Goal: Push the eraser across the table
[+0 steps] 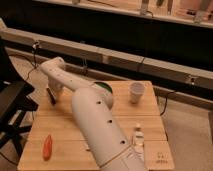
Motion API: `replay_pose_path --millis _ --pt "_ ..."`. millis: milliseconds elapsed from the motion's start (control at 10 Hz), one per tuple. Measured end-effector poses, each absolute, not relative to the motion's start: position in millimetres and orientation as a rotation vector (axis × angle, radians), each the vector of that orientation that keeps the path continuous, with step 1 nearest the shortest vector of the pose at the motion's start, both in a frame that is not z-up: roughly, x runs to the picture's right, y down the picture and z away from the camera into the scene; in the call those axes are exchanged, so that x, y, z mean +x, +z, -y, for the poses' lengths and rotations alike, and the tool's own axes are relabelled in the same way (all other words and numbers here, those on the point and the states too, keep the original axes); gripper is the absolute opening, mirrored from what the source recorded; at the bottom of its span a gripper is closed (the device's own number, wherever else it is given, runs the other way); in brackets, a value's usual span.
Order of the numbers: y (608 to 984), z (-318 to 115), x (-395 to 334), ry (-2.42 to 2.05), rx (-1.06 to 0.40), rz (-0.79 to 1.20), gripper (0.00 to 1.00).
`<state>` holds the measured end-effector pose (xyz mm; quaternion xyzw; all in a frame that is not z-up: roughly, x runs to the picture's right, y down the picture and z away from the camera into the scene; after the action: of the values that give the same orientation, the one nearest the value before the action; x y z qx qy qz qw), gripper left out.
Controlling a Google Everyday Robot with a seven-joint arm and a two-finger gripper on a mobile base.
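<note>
The small table [65, 127] has a light wooden plank top. My white arm reaches from the bottom middle up to the far left of the table. My dark gripper [51, 96] hangs at its end, pointing down just above the table's far left part. A small white oblong object [138, 138] with a dark tip lies near the table's right front. I cannot tell whether this is the eraser. No other eraser-like thing shows. The gripper is far from this object and holds nothing that I can see.
A white cup [136, 92] stands at the table's far right. An orange-red carrot-shaped thing [47, 146] lies at the front left. A green object [103, 88] is partly hidden behind my arm. A dark chair [12, 107] stands left of the table, and a dark wall with cables runs behind it.
</note>
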<state>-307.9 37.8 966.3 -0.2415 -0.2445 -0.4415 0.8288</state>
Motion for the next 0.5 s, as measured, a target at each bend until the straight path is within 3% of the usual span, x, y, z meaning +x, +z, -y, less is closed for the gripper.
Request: replay_pose_path --millis 500 --pt "966.8 -36.9 -303.2 -0.947 -0.512 0.521 0.0"
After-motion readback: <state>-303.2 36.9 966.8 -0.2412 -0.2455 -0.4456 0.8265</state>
